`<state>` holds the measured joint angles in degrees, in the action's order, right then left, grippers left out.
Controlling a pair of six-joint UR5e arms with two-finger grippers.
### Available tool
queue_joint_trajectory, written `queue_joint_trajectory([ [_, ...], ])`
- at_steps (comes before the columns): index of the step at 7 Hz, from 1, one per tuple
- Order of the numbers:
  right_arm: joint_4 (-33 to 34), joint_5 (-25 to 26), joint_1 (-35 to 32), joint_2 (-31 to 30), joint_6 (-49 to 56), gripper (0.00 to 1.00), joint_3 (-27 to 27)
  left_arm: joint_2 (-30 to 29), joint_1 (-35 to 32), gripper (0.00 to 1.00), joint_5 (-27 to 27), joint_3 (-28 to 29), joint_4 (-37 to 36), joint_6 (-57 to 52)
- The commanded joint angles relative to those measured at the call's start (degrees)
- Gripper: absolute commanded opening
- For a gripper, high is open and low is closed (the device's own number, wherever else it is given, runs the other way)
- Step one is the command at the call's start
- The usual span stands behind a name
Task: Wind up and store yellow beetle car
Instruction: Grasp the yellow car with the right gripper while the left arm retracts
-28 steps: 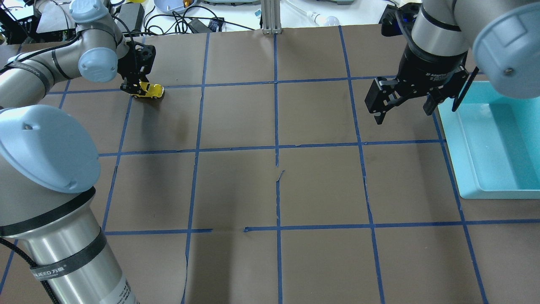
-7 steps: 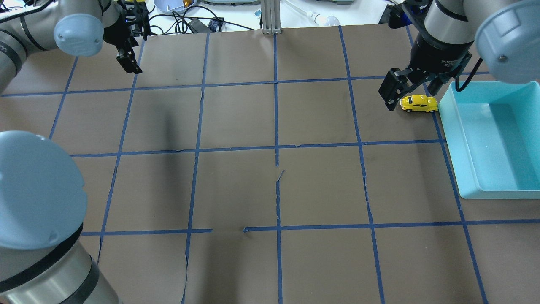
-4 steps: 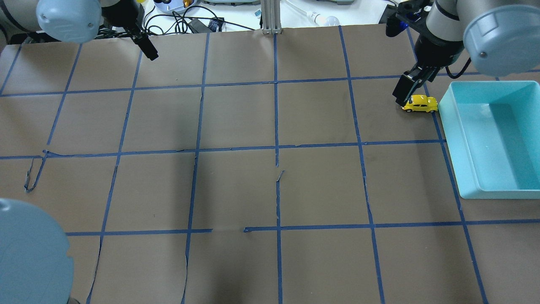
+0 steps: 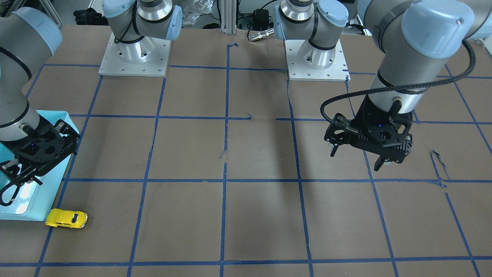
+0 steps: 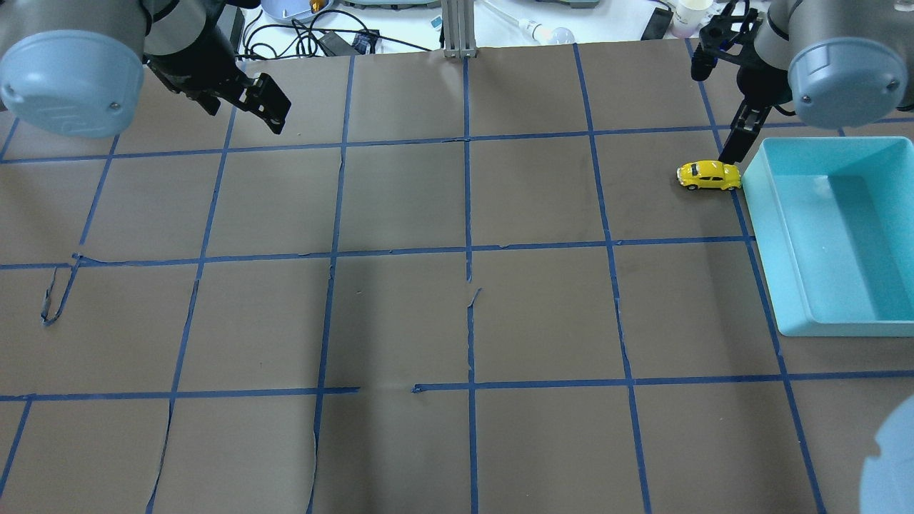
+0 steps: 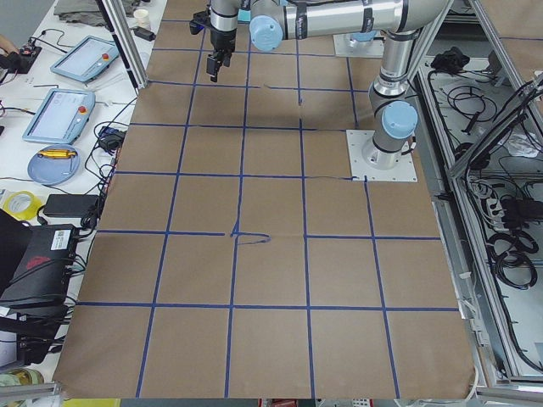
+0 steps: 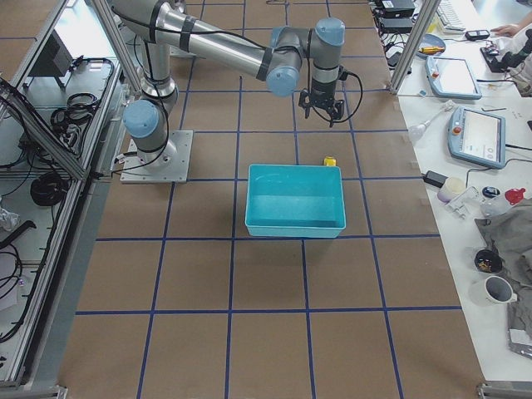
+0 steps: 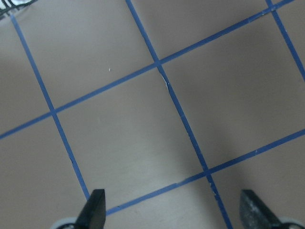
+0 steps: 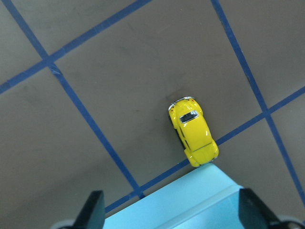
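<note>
The yellow beetle car [image 9: 193,137] stands on its wheels on the brown table [image 5: 543,314], outside the teal bin [image 5: 785,243]. One end touches the bin's corner, and the wall separates it from the inside. The right gripper [image 9: 172,210] hangs above this corner, fingers wide apart and empty. The left gripper [image 8: 172,205], also wide, is well apart from the bin.

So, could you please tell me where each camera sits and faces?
Front-facing: across the table, facing the robot; both arms, yellow beetle car beside bin.
Overhead: behind the robot, looking down; both arms.
Left: table's left end; left arm.
Right: table's right end; right arm, bin.
Left wrist: left gripper, taped table.
Right wrist: right gripper, car, also seen overhead.
</note>
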<state>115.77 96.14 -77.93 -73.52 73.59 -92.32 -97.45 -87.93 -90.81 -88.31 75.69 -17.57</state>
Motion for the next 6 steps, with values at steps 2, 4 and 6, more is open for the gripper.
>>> queue_joint_trajectory([
  [2, 8.77, 0.45, 1.82, 6.26, 7.79, 1.00, -1.11, 4.98, -0.31, 1.00, 0.01, -1.51, 8.69, 10.97],
  [4, 12.00, 0.45, 2.17, 9.95, 9.81, 1.00, -1.11, 4.99, 0.12, 1.00, 0.72, -1.42, 8.60, 10.63],
  [6, 12.73, 0.27, 2.17, 13.03, 10.43, 1.00, -1.11, 4.99, 0.39, 1.00, 0.98, -1.42, 8.16, 10.19],
])
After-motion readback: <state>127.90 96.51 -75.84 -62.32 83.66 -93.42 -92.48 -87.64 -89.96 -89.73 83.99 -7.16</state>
